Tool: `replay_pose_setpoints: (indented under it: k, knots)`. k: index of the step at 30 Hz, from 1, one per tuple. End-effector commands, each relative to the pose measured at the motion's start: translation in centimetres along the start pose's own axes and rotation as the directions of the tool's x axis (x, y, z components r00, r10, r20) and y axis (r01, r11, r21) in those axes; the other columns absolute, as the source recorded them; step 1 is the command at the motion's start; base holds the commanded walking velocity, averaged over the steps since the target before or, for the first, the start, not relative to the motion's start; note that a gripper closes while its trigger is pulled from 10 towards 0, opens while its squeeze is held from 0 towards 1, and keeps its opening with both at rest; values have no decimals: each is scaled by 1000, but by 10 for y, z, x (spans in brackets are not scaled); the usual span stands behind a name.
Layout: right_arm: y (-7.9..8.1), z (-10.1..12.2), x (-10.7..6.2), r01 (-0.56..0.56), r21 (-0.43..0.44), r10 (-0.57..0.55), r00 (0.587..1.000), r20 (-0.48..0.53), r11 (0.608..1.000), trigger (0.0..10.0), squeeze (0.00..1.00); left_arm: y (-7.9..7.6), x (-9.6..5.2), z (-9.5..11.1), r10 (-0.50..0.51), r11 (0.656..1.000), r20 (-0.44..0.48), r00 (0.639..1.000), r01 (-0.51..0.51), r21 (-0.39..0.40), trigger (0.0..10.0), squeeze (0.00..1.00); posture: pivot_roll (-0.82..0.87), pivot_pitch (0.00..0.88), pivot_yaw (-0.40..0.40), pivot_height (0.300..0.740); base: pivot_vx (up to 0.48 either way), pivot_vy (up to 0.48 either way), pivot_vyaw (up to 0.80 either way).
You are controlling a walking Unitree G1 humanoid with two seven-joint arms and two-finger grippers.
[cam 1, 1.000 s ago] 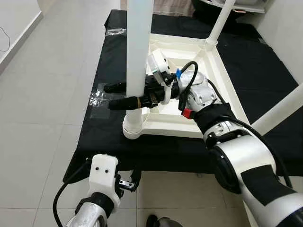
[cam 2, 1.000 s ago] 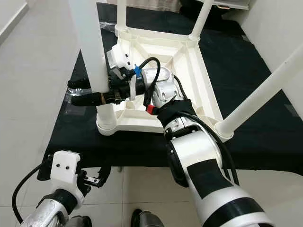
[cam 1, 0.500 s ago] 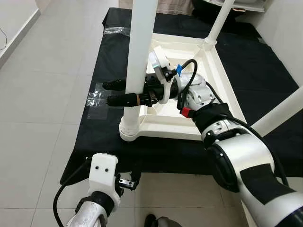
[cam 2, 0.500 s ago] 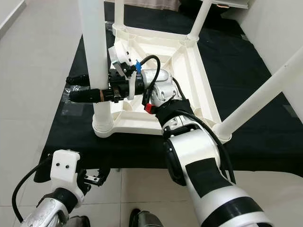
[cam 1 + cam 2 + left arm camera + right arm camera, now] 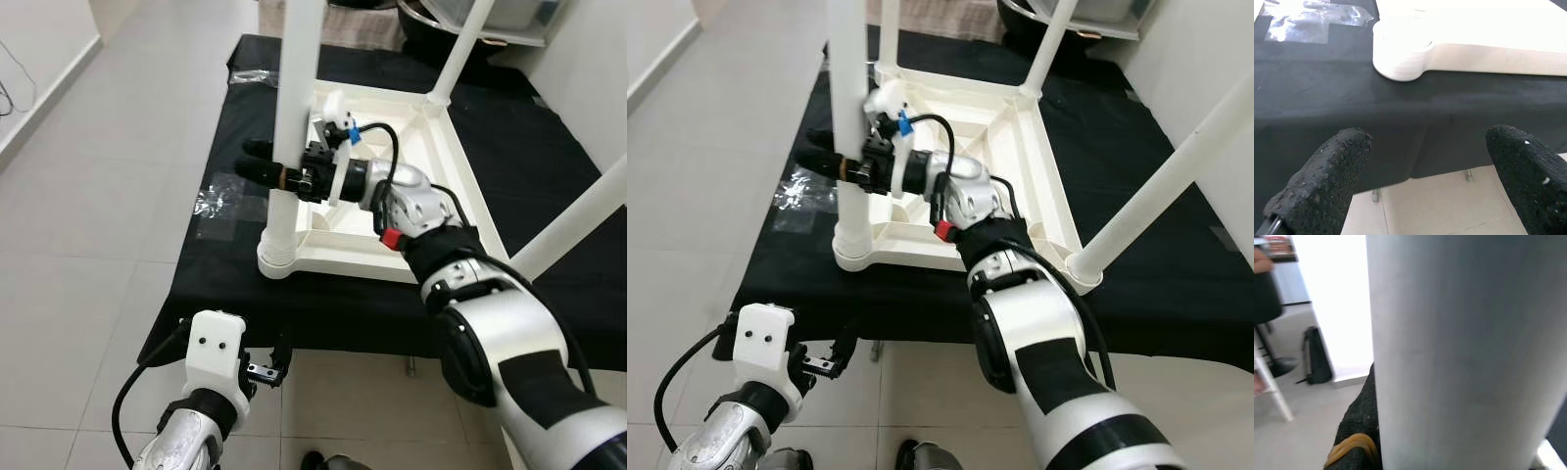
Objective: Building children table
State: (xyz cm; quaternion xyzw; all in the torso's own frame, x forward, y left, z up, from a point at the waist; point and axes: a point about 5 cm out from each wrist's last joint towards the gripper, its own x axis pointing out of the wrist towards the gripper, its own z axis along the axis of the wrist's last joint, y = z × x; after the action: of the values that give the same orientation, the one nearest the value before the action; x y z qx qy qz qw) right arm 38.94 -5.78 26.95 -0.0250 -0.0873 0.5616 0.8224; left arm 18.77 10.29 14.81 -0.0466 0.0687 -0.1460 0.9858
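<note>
Smooth white plastic table (image 5: 392, 186), matt black cloth (image 5: 225, 264), glossy floor tiles (image 5: 88, 225)

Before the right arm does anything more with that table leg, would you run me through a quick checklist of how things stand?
1. Right gripper closed around the near-left leg: ok, fingers either side.
2. Leg seated in its corner socket: ok, upright.
3. Tabletop lying upside down on the black cloth: ok.
4. Other legs fitted: three visible, ok.
5. Left gripper clear of the table: ok, open, below the cloth edge.
6. Leg fully tightened: cannot tell.
</note>
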Motion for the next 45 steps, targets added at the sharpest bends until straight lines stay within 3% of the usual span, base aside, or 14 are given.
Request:
replay_pose_setpoints:
  k: [1, 10, 11, 12, 14, 25, 29, 33, 35, 39, 40, 42, 44, 45]
  knots:
    - [-8, -29, -19, 156, 35, -152, 984, -96, 987, 10000, 0, 1, 1, -3, -1, 1000, -7, 1000, 1, -1, 10000, 0, 114, 209, -163, 740, 0, 0, 0]
    - [-17, -35, -27, 400, 42, -394, 913, -101, 916, 10000, 0, 2, 2, -2, 2, 1000, -6, 1000, -2, 2, 10000, 0, 117, 212, -156, 740, 0, 0, 0]
    - [-21, -33, -28, 490, 37, -486, 870, -82, 871, 10000, 0, 3, 2, -2, 3, 1000, -5, 1000, -3, 4, 10000, 0, 117, 209, -158, 740, 0, 0, 0]
    - [-21, -33, -28, 490, 37, -486, 870, -82, 871, 10000, 0, 3, 2, -2, 3, 1000, -5, 1000, -3, 4, 10000, 0, 117, 209, -158, 740, 0, 0, 0]
    - [-25, -29, -30, 640, 76, -638, 769, -47, 765, 10000, 0, 4, 2, -2, 4, 1000, -4, 1000, -4, 9, 10000, 0, 116, 210, -157, 740, 0, 0, 0]
    - [-17, -37, -23, 788, 86, -786, 615, -62, 609, 10000, 0, 5, 4, -2, 3, 1000, -4, 1000, -3, 13, 10000, 0, 117, 211, -155, 740, 0, 0, 0]
    - [-18, -39, -15, 880, -19, -875, 470, -118, 475, 10000, 0, 6, 4, -2, 8, 1000, -4, 1000, -8, 16, 10000, 0, 118, 213, -156, 740, 0, 0, 0]
    - [-19, -36, -14, 901, -42, -898, 424, -119, 431, 10000, 0, 6, 4, -2, 8, 1000, -3, 1000, -8, 15, 10000, 0, 118, 213, -156, 740, 0, 0, 0]
    - [-21, -31, -14, 951, -63, -948, 295, -117, 303, 10000, 0, 6, 5, -2, 7, 1000, -1, 1000, -7, 14, 10000, 0, 116, 214, -158, 740, 0, 0, 0]
    - [-18, -32, -19, 992, -62, -986, 105, -126, 113, 10000, 0, 6, 6, -2, 5, 1000, 3, 1000, -5, 17, 10000, 0, 118, 217, -157, 740, 0, 0, 0]
    - [-18, -32, -19, 992, -62, -986, 105, -126, 113, 10000, 0, 6, 6, -2, 5, 1000, 3, 1000, -5, 17, 10000, 0, 118, 217, -157, 740, 0, 0, 0]
    - [-17, -33, -21, 997, -69, -991, 36, -129, 45, 10000, 0, 6, 6, -1, 5, 1000, 5, 1000, -5, 16, 10000, 0, 118, 218, -159, 740, 0, 0, 0]
    - [-17, -33, -21, 997, -69, -991, 36, -129, 45, 10000, 0, 6, 6, -1, 5, 1000, 5, 1000, -5, 16, 10000, 0, 118, 218, -159, 740, 0, 0, 0]
    - [-16, -34, -22, 998, -59, -990, -12, -141, -4, 10000, 0, 6, 6, -1, 4, 1000, 5, 1000, -5, 17, 10000, 0, 118, 218, -159, 740, 0, 0, 0]
